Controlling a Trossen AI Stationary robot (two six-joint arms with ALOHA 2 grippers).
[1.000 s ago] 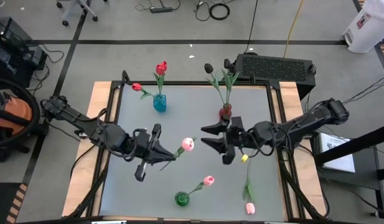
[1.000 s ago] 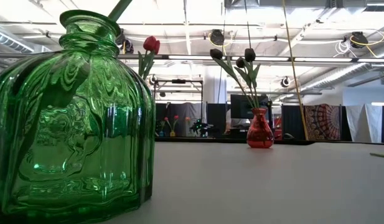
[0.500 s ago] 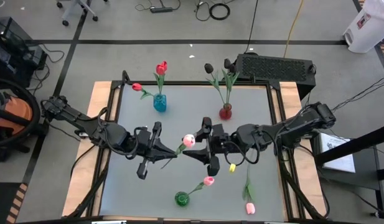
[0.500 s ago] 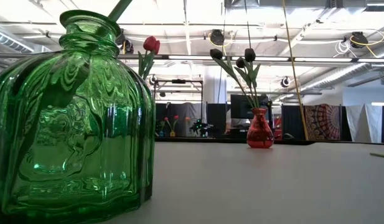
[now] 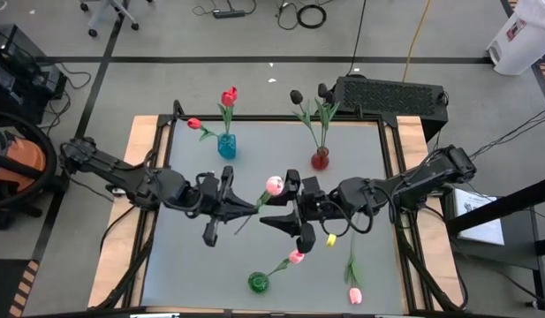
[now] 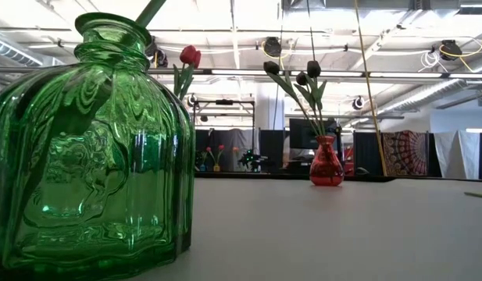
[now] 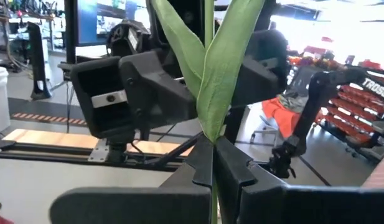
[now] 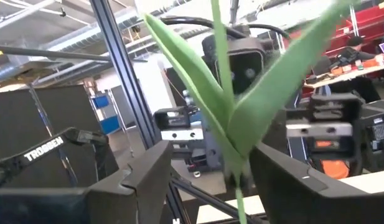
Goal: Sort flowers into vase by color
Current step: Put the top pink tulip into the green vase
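Note:
My left gripper (image 5: 235,206) is shut on a pink tulip (image 5: 274,185) above the table's middle. My right gripper (image 5: 276,209) is open just to the right of it. In the right wrist view its two fingers (image 8: 148,177) stand on either side of the stem (image 8: 239,186), below the leaves. A green vase (image 5: 258,283) near the front edge holds one pink tulip (image 5: 296,257). Another pink tulip (image 5: 353,294) lies flat on the table. The blue vase (image 5: 226,146) holds red tulips (image 5: 229,95). The red vase (image 5: 320,160) holds black tulips (image 5: 296,95). My left gripper pinches the pink tulip's thin stem (image 7: 211,163) between its two fingers, just below where the leaves (image 7: 216,74) fork. It comes level from the table's left, with the fingers across the stem. The tulip is lifted clear of the table, its head slanting toward the far right.
In the low view the green vase (image 6: 92,148) fills the near left and the red vase (image 6: 326,164) stands farther off. Bare table (image 5: 188,265) lies at the near left. A dark box (image 5: 391,95) sits beyond the table's far edge.
My right gripper has moved toward the table's left, from beside the red vase to the held pink tulip, and stayed open. My left gripper has shifted slightly right and toward the far edge, carrying the tulip's head with it.

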